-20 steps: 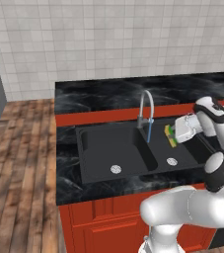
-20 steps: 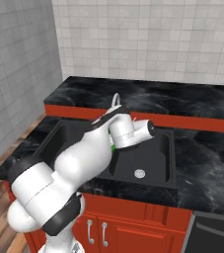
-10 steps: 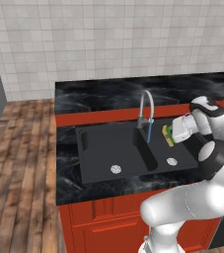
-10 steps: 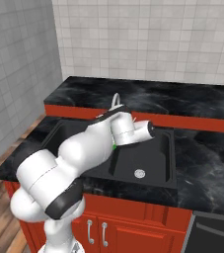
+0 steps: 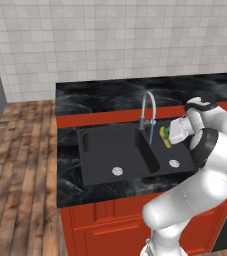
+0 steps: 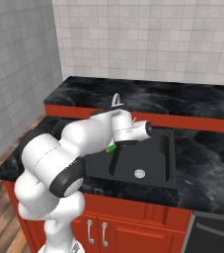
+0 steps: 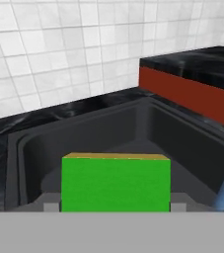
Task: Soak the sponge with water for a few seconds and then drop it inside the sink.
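- The end effector (image 5: pixel 171 136) is clamped on the sponge (image 5: pixel 164 137), holding it in the air over the narrower basin of the sink (image 5: pixel 100 147), just right of the water (image 5: pixel 150 136).
- In the hand view the sponge (image 7: pixel 115 182) shows its green face between the fingertips, with the basin below and the blue stream at the right edge, near but apparently not touching it.
- Judged from this, the sponge is kept beside the stream so a short sideways move can bring it under to soak.
- Holding it above the basin means any drips, and the later drop, land inside the sink and not on the tabletop (image 5: pixel 110 95).
- The faucet (image 5: pixel 147 107) arches above the divider; its spout ends where the stream starts.
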